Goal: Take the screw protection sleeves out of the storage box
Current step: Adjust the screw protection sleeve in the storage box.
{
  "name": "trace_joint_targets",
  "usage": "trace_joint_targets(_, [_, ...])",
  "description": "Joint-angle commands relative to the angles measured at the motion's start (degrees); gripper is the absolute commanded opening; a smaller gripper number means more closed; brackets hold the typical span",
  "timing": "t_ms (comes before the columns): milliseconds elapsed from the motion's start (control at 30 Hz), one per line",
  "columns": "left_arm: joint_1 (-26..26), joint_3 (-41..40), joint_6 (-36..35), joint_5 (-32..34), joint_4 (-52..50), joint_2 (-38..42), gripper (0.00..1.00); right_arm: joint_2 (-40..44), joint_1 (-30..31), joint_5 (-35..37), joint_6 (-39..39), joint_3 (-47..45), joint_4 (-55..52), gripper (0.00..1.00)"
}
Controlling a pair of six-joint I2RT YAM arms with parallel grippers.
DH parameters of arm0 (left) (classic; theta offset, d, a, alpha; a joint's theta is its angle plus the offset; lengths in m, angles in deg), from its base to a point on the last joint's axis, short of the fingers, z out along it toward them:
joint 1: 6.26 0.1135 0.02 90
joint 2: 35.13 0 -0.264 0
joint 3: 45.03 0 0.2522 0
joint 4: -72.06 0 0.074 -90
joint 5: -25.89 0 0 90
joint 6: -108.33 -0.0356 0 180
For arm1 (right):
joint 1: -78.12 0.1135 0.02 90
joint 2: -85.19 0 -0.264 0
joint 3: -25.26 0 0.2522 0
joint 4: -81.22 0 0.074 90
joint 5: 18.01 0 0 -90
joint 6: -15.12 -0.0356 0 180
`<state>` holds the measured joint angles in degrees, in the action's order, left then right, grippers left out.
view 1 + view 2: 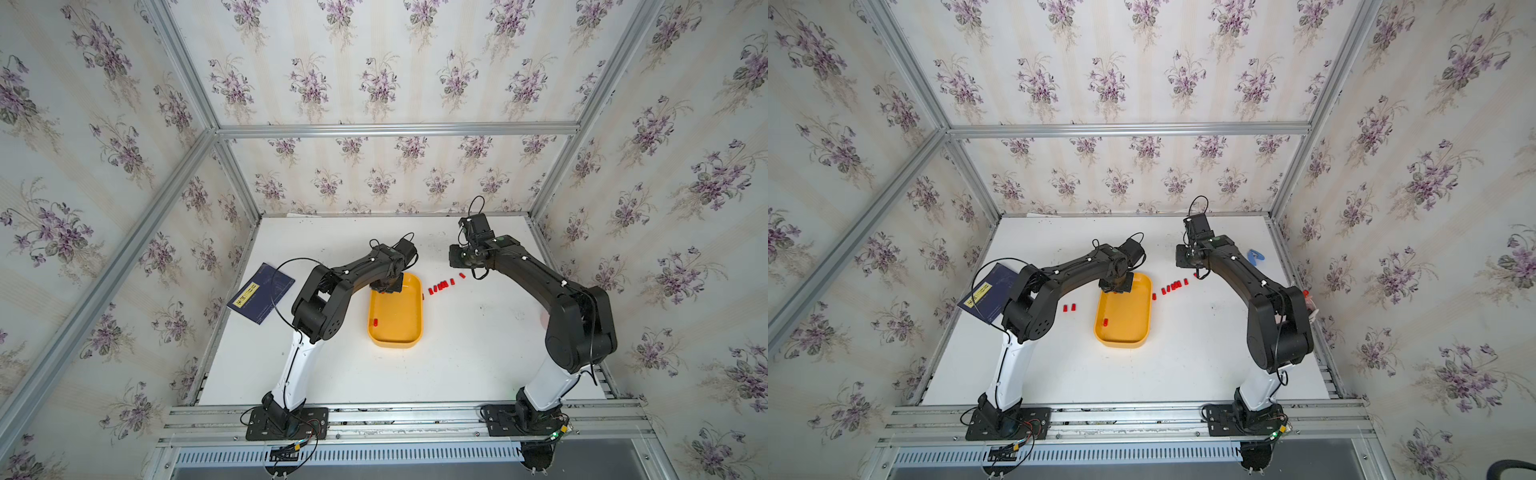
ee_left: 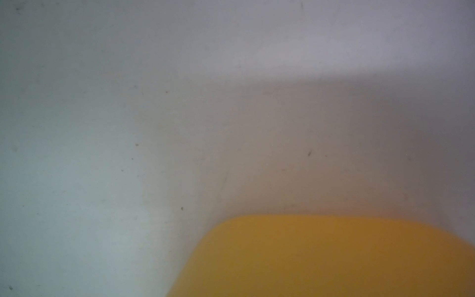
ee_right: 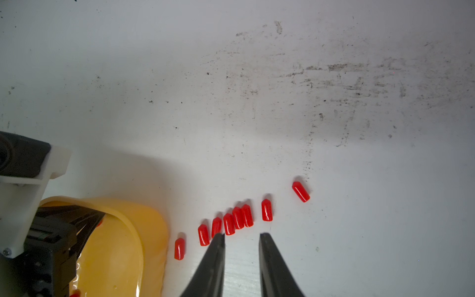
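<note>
The yellow storage box (image 1: pixel 417 332) (image 1: pixel 1144 330) lies mid-table. One red screw protection sleeve (image 1: pixel 375 321) (image 1: pixel 1105 321) rests on its floor near the left wall. Several sleeves (image 1: pixel 442 285) (image 3: pixel 239 218) lie in a row on the table right of the box, and two more (image 1: pixel 1069 308) to its left. My left gripper (image 3: pixel 100 218) reaches down into the box's far end, its fingers drawn together on a bit of red sleeve (image 3: pixel 99 223). The left wrist view shows only blurred box rim (image 2: pixel 334 257) and table. My right gripper (image 3: pixel 241 235) hovers open just short of the row, with nothing between its fingers.
A dark blue booklet (image 1: pixel 261 293) with a yellow label lies at the left table edge. A small blue object (image 1: pixel 1255 256) sits back right. A pale pink cup (image 1: pixel 1310 305) stands by the right edge, behind the right arm. Aluminium frame posts ring the table.
</note>
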<state>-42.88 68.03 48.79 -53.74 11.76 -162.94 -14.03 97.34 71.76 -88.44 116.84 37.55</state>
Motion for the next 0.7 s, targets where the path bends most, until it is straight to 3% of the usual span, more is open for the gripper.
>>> trace_joint_targets(0, [-0.12, -1.7, -3.33, -1.73, 0.54, 1.87, 0.15, 0.82, 0.08, 0.49, -0.25, -0.12, 0.2, 0.29])
trace_joint_targets(333, [-1.09, -7.52, -11.41, -3.91, 3.72, 8.83, 0.16, 2.2, 0.09, 0.22, -0.83, -0.4, -0.02, 0.29])
trace_joint_targets(667, [-3.74, -9.0, -27.92, -3.96, 1.63, 13.83, 0.17, 4.76, 0.06, 0.4, -0.99, -1.65, -0.08, 0.29])
